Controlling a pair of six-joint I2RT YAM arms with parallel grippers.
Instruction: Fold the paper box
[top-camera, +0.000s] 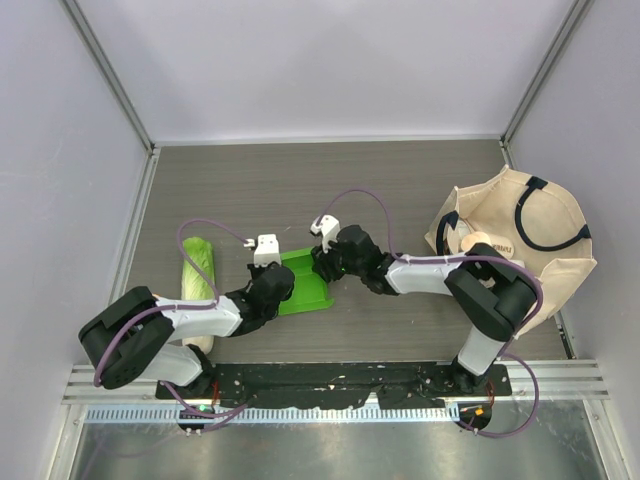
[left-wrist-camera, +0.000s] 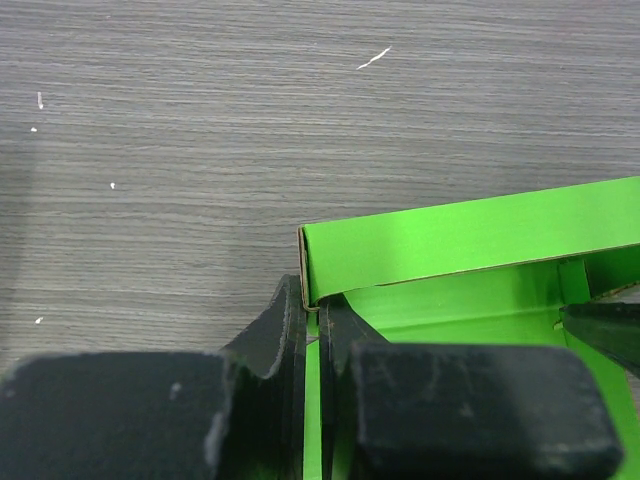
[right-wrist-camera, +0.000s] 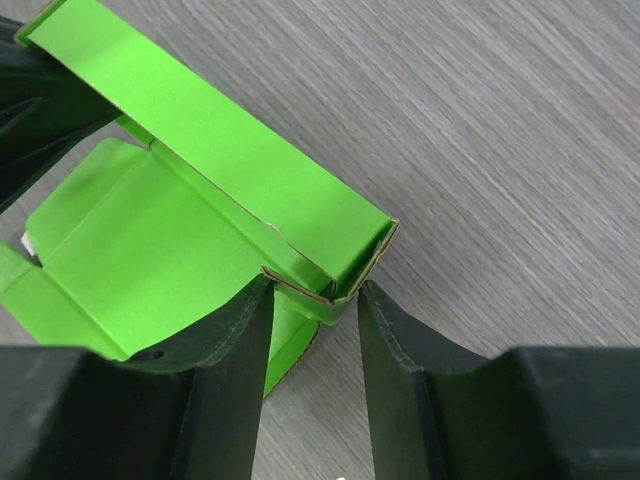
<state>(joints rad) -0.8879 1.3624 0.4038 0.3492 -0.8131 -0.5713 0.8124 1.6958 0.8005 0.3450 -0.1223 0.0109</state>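
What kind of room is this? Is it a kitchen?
Probably a robot test booth, not a kitchen. Plain white walls box in one wood-grain table, and the left arm and right arm stand on a metal rail at its near edge.

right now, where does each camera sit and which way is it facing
Top external: above and behind the arms, looking down at the table; both arms show, left gripper and right gripper meeting at the paper box.
Left wrist: just behind the left gripper, facing forward along its fingers, shut on a box wall.
Right wrist: just behind the right gripper, facing down past its fingers straddling a box corner.
Shared: all three see the paper box.
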